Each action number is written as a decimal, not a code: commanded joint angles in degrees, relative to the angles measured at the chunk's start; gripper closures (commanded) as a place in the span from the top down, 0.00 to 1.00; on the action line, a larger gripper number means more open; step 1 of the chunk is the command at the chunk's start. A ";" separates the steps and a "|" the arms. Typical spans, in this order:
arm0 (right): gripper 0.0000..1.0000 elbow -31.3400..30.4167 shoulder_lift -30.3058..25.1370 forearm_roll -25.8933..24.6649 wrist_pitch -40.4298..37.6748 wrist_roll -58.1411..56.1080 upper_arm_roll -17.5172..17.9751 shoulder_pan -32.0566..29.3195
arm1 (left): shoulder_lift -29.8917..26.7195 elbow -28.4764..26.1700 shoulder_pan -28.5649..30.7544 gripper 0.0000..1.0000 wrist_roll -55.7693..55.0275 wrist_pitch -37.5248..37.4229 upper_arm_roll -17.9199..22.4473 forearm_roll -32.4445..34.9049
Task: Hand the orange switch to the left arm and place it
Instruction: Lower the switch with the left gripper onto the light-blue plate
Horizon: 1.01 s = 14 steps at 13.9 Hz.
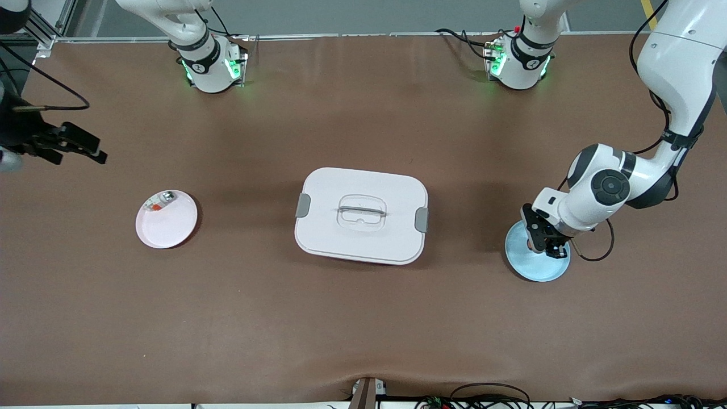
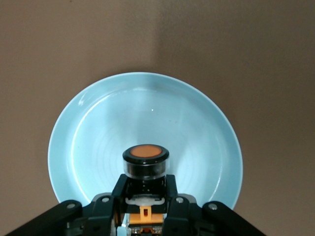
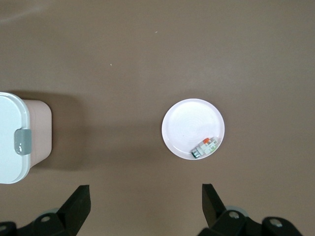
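Note:
The orange switch point(image 2: 145, 157), a black cylinder with a round orange face, is gripped between the fingers of my left gripper point(image 2: 145, 184). The left gripper point(image 1: 542, 241) is shut on it, low over the light-blue plate point(image 1: 537, 267) at the left arm's end of the table. I cannot tell whether the switch touches the plate point(image 2: 147, 108). The white box point(image 1: 392, 238) with grey clips stands in the middle of the table. My right gripper point(image 1: 74, 149) is open and empty, up in the air at the right arm's end. In the right wrist view its fingers point(image 3: 78, 204) stand wide apart around the gripper's middle point(image 3: 145, 194).
A pink plate point(image 1: 167, 227) lies toward the right arm's end and holds a small silvery-green piece with a red bit point(image 1: 161, 200). The right wrist view shows that plate point(image 3: 187, 128), the piece point(image 3: 205, 147) and a corner of the box point(image 3: 10, 132). Cables lie along the table's near edge.

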 commanded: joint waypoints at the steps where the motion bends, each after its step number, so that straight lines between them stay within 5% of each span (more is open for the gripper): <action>1: 1.00 0.39 -0.66 -2.65 -1.45 0.11 0.71 -0.32 | 1.85 0.77 0.49 0.00 0.78 2.05 -0.57 4.10; 5: 1.00 0.83 -0.74 -3.62 -1.71 -0.32 0.80 -0.23 | 4.05 0.94 1.11 0.00 0.70 4.43 -0.57 6.84; 7: 1.00 1.79 -0.57 -3.62 -3.64 -0.33 0.71 -0.41 | 4.05 1.21 1.02 0.20 0.09 4.43 -0.57 6.84; 9: 1.00 2.85 -0.39 -3.89 -4.88 -0.15 0.71 -0.50 | 3.88 1.12 1.20 0.23 -0.01 4.34 -0.57 6.84; 10: 1.00 3.38 -0.30 -3.80 -4.88 -0.24 0.71 -0.85 | 3.96 1.12 1.28 0.46 -0.09 4.25 -0.57 6.84; 11: 1.00 3.82 -0.30 -3.80 -5.23 -0.06 0.80 -1.02 | 3.88 1.12 1.37 0.99 -0.35 4.17 -0.48 6.84; 14: 1.00 4.17 -0.22 -3.80 -5.76 0.03 0.89 -1.02 | 3.26 1.21 1.81 1.00 -2.36 3.99 -0.57 6.49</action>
